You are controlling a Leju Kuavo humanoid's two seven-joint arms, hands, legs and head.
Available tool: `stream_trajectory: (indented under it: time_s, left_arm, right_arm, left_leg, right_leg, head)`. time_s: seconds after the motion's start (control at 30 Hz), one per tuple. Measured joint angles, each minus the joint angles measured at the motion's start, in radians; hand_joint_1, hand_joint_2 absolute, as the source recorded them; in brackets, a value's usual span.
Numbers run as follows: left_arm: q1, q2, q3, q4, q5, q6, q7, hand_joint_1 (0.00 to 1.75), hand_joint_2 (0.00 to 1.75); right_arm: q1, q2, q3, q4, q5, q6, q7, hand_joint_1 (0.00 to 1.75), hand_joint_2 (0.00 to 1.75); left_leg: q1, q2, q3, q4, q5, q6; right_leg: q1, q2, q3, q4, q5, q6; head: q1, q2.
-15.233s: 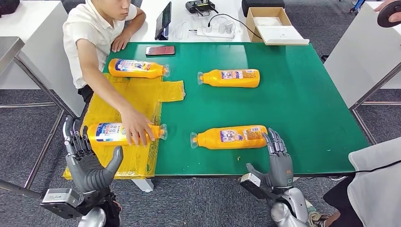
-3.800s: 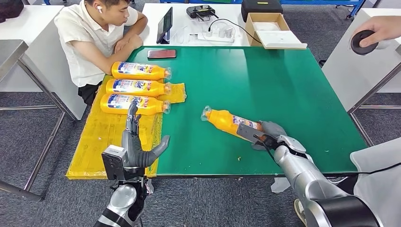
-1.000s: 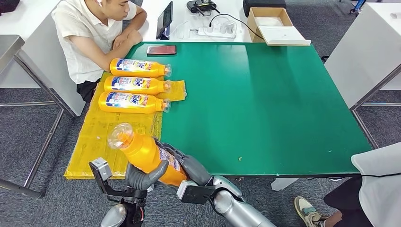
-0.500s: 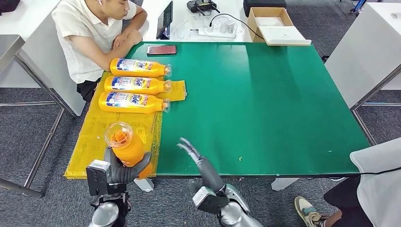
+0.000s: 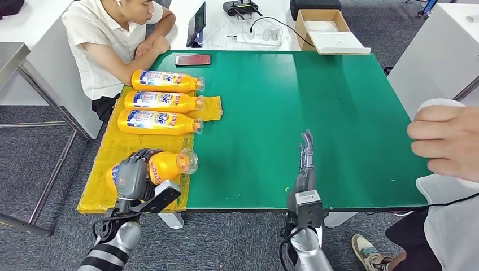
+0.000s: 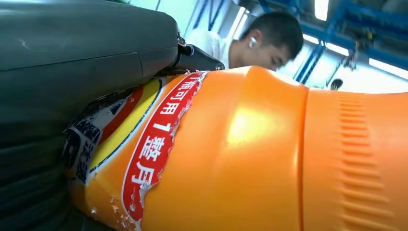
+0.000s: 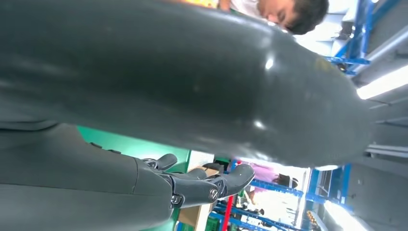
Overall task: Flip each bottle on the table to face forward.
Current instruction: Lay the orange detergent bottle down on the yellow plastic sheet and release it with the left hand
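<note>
Bottle (image 5: pixel 164 166) gripped in left robot hand (image 5: pixel 133 175).

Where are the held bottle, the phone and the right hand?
held bottle (image 5: pixel 166 165): head view, on its orange body beside the left hand (image 5: pixel 131 174)
phone (image 5: pixel 192 60): head view, middle of its screen
right hand (image 5: pixel 304 164): head view, middle of the hand

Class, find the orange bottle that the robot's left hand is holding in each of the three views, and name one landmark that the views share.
Head view: orange bottle is above the yellow sheet at lower left, gripped by the left hand.
Left wrist view: the bottle takes up most of the picture.
Right wrist view: not in it.
Shared landmark: the seated person.
</note>
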Motion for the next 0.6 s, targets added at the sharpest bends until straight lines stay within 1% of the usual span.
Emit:
stream_trajectory:
  time_s: [0.13, 0.3, 0.43, 0.47, 0.57, 0.6]
  left_arm:
    - [-0.061, 0.005, -0.008, 0.088, -0.042, -0.01, 0.027, 1.75, 1.75]
    - [-0.155, 0.015, -0.042, 0.234, -0.207, -0.08, 0.135, 1.75, 1.75]
    - [-0.246, 0.012, -0.062, 0.383, -0.251, -0.113, 0.174, 1.75, 1.75]
    - [-0.267, 0.009, -0.066, 0.416, -0.253, -0.124, 0.175, 1.44, 1.75]
    - [-0.321, -0.002, -0.075, 0.498, -0.252, -0.169, 0.173, 0.14, 1.75]
    - [-0.335, -0.006, -0.076, 0.519, -0.243, -0.19, 0.166, 0.01, 1.75]
  right_arm:
    - [0.0, 0.008, -0.009, -0.011, -0.006, 0.003, 0.0, 0.0, 0.0]
    - [-0.006, 0.019, -0.014, -0.013, -0.007, 0.017, 0.0, 0.0, 0.0]
    - [-0.02, 0.035, -0.016, -0.005, -0.013, 0.035, 0.0, 0.0, 0.0]
    - [-0.025, 0.04, -0.016, -0.002, -0.014, 0.038, 0.0, 0.0, 0.0]
    - [-0.037, 0.051, -0.013, 0.012, -0.014, 0.045, 0.0, 0.0, 0.0]
    - [-0.039, 0.054, -0.012, 0.018, -0.014, 0.047, 0.0, 0.0, 0.0]
  left_leg:
    - [0.0, 0.0, 0.0, 0.0, 0.0, 0.0]
    - [0.0, 0.0, -0.001, 0.0, 0.0, 0.0]
    - [0.0, 0.0, -0.001, 0.0, 0.0, 0.0]
    - [0.0, 0.0, -0.001, 0.0, 0.0, 0.0]
    - [0.0, -0.001, -0.001, 0.0, 0.0, 0.0]
    - [0.0, -0.001, -0.001, 0.0, 0.0, 0.0]
  right_leg:
    - [0.0, 0.0, 0.0, 0.0, 0.0, 0.0]
    - [0.0, 0.0, -0.001, 0.0, 0.0, 0.0]
    - [0.0, 0.0, -0.001, 0.0, 0.0, 0.0]
    - [0.0, 0.0, -0.001, 0.001, 0.0, 0.0]
    - [0.0, 0.0, 0.0, 0.001, 0.0, 0.0]
    - [0.0, 0.0, 0.0, 0.001, 0.0, 0.0]
  head:
    - [0.0, 0.0]
    - [0.0, 0.0]
    - [0.0, 0.0]
    - [0.0, 0.0]
    - [0.0, 0.0]
    - [0.0, 0.0]
